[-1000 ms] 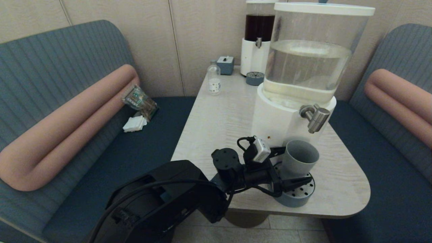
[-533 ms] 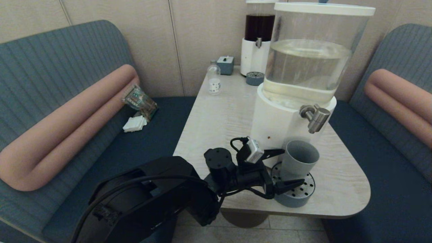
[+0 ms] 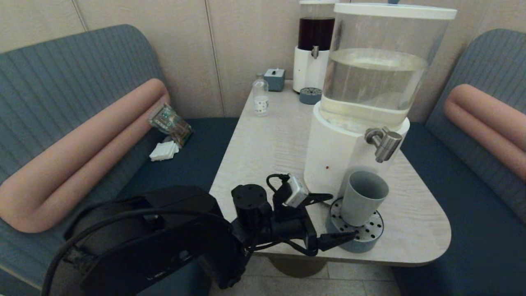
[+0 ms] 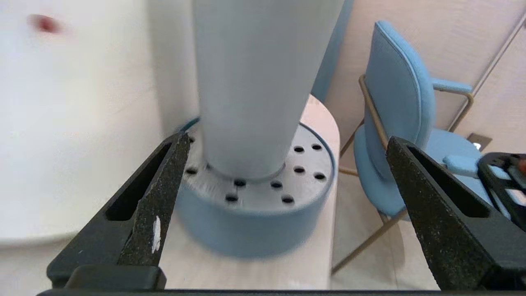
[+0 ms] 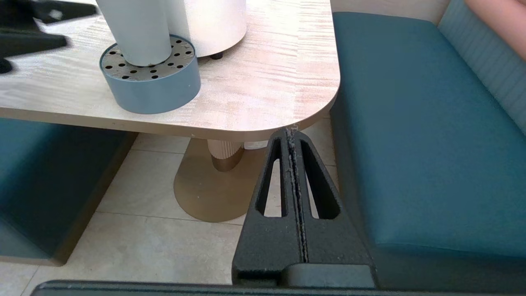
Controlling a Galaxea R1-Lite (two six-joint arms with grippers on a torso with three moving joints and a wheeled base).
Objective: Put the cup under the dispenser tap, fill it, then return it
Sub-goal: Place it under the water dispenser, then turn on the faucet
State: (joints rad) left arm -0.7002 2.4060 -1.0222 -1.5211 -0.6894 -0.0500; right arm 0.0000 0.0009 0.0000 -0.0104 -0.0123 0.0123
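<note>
The grey-blue cup [image 3: 363, 197] stands upright on a perforated round drip tray [image 3: 356, 238], directly below the steel dispenser tap [image 3: 384, 144] of the big clear-water dispenser [image 3: 370, 82]. My left gripper [image 3: 343, 214] is open and sits just short of the cup on the near-left side, touching nothing. In the left wrist view the cup [image 4: 254, 82] and tray [image 4: 254, 230] lie ahead of the gripper [image 4: 288, 139], beyond the spread fingers [image 4: 164, 185]. My right gripper [image 5: 291, 133] is shut and empty, parked below the table's near right corner, from where the cup [image 5: 137, 28] shows.
A dark-liquid dispenser [image 3: 314, 49], a second small tray [image 3: 310, 95], a blue box [image 3: 274, 79] and a small clear bottle [image 3: 260, 98] stand at the table's far end. Padded benches flank the table [image 3: 263, 148]. The table edge [image 5: 246, 133] is close above my right gripper.
My left gripper has drawn back from the cup toward me and to the left, its fingers no longer around it. The cup stays on the tray under the tap.
</note>
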